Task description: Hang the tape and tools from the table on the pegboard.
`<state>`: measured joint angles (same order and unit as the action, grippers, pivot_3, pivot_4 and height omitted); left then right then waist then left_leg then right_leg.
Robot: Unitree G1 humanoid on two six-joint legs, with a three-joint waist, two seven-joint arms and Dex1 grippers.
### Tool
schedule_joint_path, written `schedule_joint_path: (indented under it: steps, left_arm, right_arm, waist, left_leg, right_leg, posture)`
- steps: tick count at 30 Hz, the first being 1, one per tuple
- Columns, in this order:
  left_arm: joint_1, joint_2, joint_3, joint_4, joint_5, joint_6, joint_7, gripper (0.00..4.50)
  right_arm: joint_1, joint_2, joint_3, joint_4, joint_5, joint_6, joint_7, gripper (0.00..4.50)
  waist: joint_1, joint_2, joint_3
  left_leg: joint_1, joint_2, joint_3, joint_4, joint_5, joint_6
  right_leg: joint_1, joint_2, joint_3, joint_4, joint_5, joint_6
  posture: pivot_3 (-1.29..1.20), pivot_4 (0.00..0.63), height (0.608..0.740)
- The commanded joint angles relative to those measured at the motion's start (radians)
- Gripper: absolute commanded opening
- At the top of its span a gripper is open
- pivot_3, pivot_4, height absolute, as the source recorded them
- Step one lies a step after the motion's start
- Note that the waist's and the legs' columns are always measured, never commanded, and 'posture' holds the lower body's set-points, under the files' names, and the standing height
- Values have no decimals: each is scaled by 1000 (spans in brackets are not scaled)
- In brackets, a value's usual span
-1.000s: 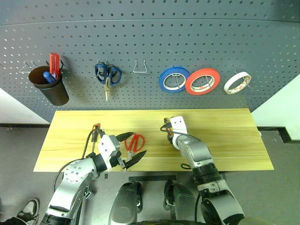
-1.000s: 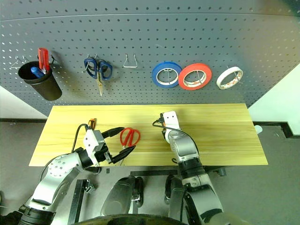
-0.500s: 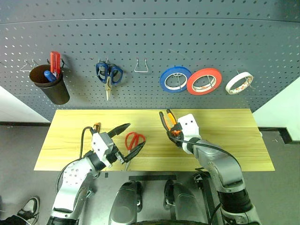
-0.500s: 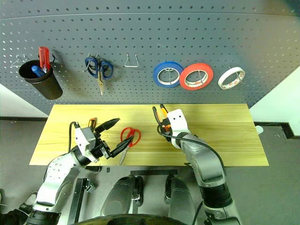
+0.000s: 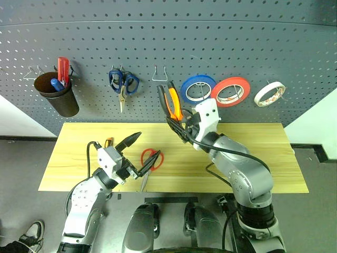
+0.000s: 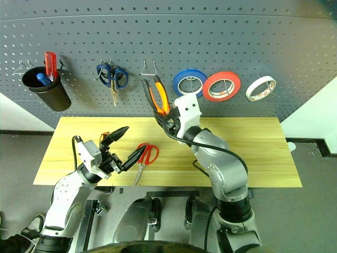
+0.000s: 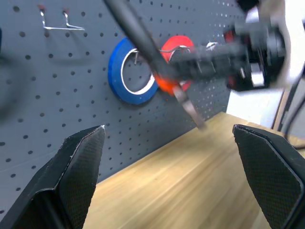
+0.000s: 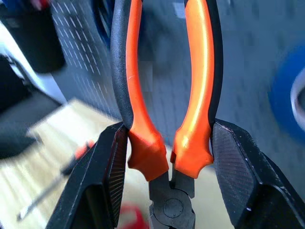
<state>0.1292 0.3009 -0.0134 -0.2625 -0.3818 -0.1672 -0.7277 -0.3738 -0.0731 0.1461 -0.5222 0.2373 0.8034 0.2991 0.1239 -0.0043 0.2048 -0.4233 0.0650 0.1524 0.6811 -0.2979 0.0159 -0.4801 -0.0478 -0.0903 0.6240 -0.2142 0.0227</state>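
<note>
My right gripper [image 5: 179, 125] is shut on the pliers [image 5: 172, 103], clamping the orange-and-black handles just above the pivot [image 8: 167, 210]. It holds them upright in front of the pegboard [image 5: 247, 42], handles just below an empty wire hook [image 5: 159, 74]. My left gripper [image 5: 150, 143] is open above the table [image 5: 253, 158], beside the red-handled scissors [image 5: 149, 158], which lie flat. The screwdriver [image 5: 108, 142] lies behind my left hand, mostly hidden. The cream-white tape [image 5: 268, 93] hangs on the pegboard at the far right.
On the pegboard hang a black cup [image 5: 59, 100] with a red-handled tool, blue-handled scissors [image 5: 122, 84], a blue roll [image 5: 197, 88] and a red-orange roll [image 5: 229, 90]. Another bare hook [image 5: 32, 74] sits at the far left.
My right gripper lifted the pliers off the table, up and leftward to the pegboard below the empty hook. My left gripper tilted upward slightly and stayed open.
</note>
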Motion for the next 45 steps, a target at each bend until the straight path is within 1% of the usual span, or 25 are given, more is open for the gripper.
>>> schedule_joint_path:
  steps: [1,8,11,14,20,25,35,41,45]
  left_arm:
    - [-2,-5,8,-4,1,-33,4,4500]
    - [-18,-17,1,9,5,-46,17,4500]
    - [-29,-26,-2,18,8,-54,22,4500]
    - [-34,-33,-1,21,12,-60,26,4500]
    - [-42,-59,14,47,49,-104,77,4500]
    - [-37,-80,12,65,91,-142,125,4500]
    - [-48,-77,5,88,105,-159,144,4500]
    - [-63,-96,5,79,118,-164,180,4500]
    - [-77,-114,8,84,142,-185,218,4500]
  right_arm:
    - [-66,28,34,5,-14,-75,-18,2264]
    - [-194,73,34,129,-50,-179,-62,2264]
    - [-252,90,38,203,-73,-231,-78,2264]
    - [-309,105,39,277,-94,-280,-90,2264]
    - [-401,128,34,409,-120,-374,-99,2264]
    - [-435,139,21,463,-137,-439,-122,2264]
    - [-465,180,10,524,-182,-597,-195,2264]
    - [-490,209,22,636,-224,-703,-214,2264]
    - [-534,222,11,749,-238,-775,-224,2264]
  waist:
    - [0,0,0]
    - [-1,0,0]
    - [-1,0,0]
    - [-2,0,0]
    - [-2,0,0]
    - [-2,0,0]
    - [-4,0,0]
    - [-4,0,0]
    - [-3,0,0]
  left_leg:
    - [0,0,0,0,0,0]
    - [0,0,0,1,1,-2]
    - [1,0,0,1,4,-7]
    - [1,0,0,1,5,-8]
    - [2,0,1,2,6,-9]
    - [2,0,1,2,6,-10]
    - [2,0,1,2,7,-11]
    - [3,0,1,2,7,-12]
    - [3,0,2,2,8,-12]
  right_leg:
    - [0,0,0,0,0,0]
    - [0,0,0,2,0,0]
    - [0,0,0,3,0,0]
    - [0,1,0,4,0,0]
    - [0,1,0,5,1,-2]
    - [0,1,0,5,2,-3]
    - [0,1,0,6,2,-2]
    - [1,1,0,6,1,-2]
    - [1,1,0,7,2,-3]
  posture:
    - [358,191,731]
    - [351,188,731]
    - [348,188,731]
    - [347,188,731]
    - [346,189,731]
    - [344,191,731]
    - [346,191,731]
    - [354,197,731]
    - [364,199,731]
